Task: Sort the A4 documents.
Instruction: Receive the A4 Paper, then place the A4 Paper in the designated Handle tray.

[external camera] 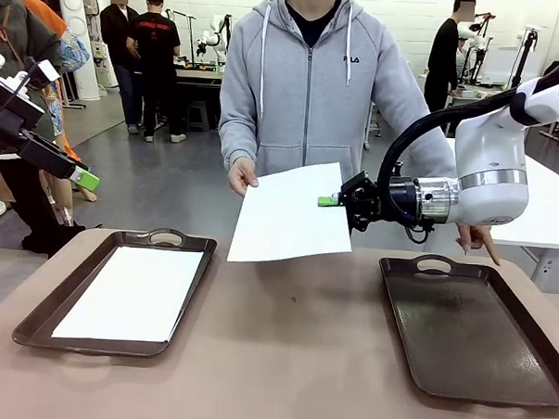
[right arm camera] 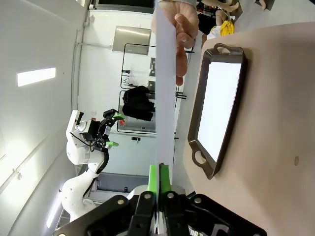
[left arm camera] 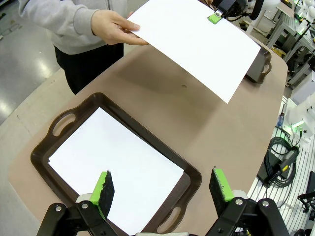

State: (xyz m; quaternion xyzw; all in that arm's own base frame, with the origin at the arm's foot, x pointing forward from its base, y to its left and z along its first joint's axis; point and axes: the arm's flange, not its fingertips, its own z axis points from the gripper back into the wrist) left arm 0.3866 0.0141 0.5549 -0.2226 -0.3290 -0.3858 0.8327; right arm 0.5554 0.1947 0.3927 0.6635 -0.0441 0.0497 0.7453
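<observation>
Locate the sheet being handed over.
In the front view, the sheet hangs mid-air above the table's far middle, between the two trays, held by the person's hand and pinched by the right gripper.

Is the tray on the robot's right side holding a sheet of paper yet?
No, the right tray has a bare dark floor; a white sheet lies in the left tray.

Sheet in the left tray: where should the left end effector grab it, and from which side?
Tricky one. The sheet lies flat on the left tray's floor, with no edge raised. A bare strip of floor shows along the edge nearest the left end effector, now open above it. Probably best to come straight down there and pinch that edge up.
</observation>
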